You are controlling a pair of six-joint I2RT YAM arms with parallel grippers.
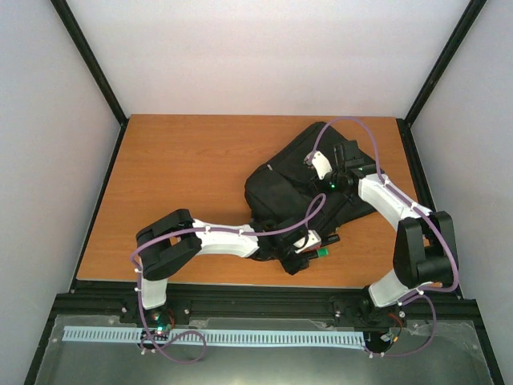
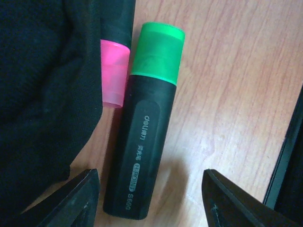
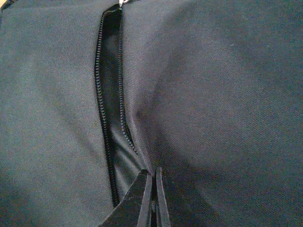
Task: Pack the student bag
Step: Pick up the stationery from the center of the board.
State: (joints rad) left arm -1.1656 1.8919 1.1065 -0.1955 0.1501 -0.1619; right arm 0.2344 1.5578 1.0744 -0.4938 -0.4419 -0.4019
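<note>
1. While the student bag (image 1: 280, 188) is lying flat on the right half of the wooden table (image 1: 184, 184), both arms are reaching toward it from the near edge.
2. The left arm is stretching low across the table toward the bag's near edge. The left gripper (image 2: 150, 175) is sitting low over the wood there, with its jaws standing well apart.
3. Between those jaws a green highlighter (image 2: 142, 132) is lying on the table (black barrel, green cap pointing away from the wrist). Its barrel end is sitting close to the finger (image 2: 71, 201) on the bag's side, and a clear gap is showing to the other finger, so nothing is being gripped.
4. A pink highlighter (image 2: 114, 73) is lying just beside the green one, touching or nearly touching it, with the bag's black fabric partly covering it.
5. The right arm is bending in from the right, and the right gripper (image 3: 152, 196) is resting against the bag's top face with its jaws closed together.
6. Its tips are sitting at the near end of an open zipper (image 3: 108, 94), whose teeth are parting over a dark glossy lining. Whether a fold of fabric is being nipped between the tips, I cannot tell.
</note>
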